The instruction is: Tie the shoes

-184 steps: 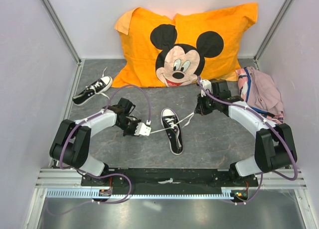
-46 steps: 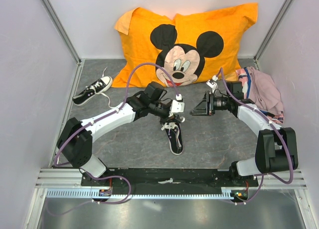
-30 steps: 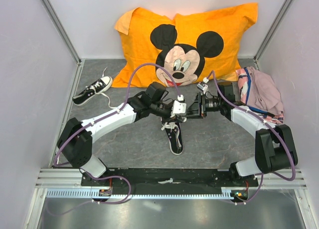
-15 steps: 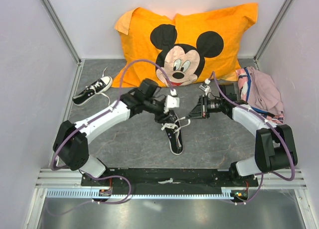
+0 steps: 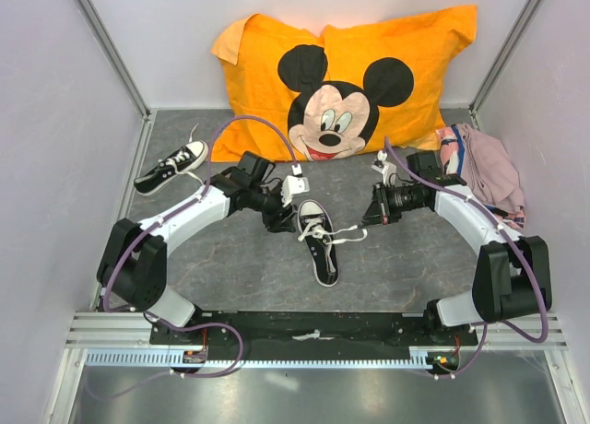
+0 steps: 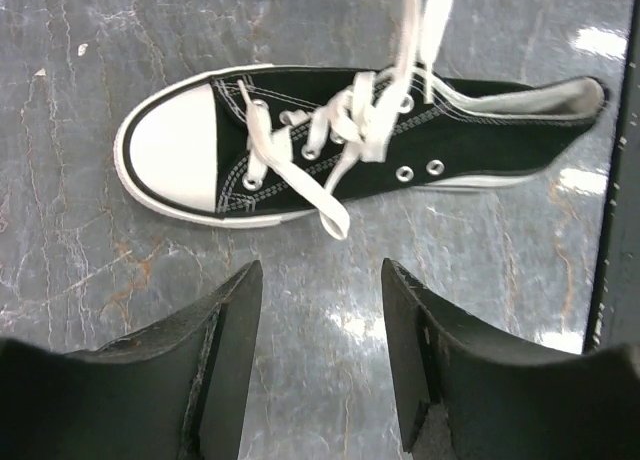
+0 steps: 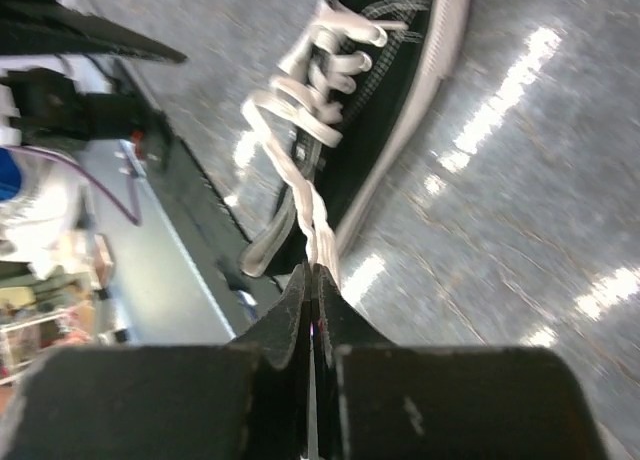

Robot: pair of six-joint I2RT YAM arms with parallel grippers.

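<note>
At mid tabletop [image 5: 406, 272], your right claw [image 7: 313, 277] pinches a lace [image 7: 318, 225] of the near shoe [image 5: 321, 249], your left claw [image 6: 320, 280] hangs spread beside it; no bow shows, and the far-left shoe [image 5: 171, 167] waits untied.

2 small black canvas sneakers, each with a white sole, white toe cap and long white laces. The middle shoe [image 5: 320, 249] stands upright on its sole at the centre of the top view, toe toward the top of the frame and heel toward the bottom. Its laces [image 5: 343, 234] cross in a loose tangle over the eyelets, and 2 twisted strands stretch off to the right. The other shoe [image 5: 171, 167] lies slanted at the upper left, a loose lace [image 5: 193, 134] trailing toward the top edge.
</note>
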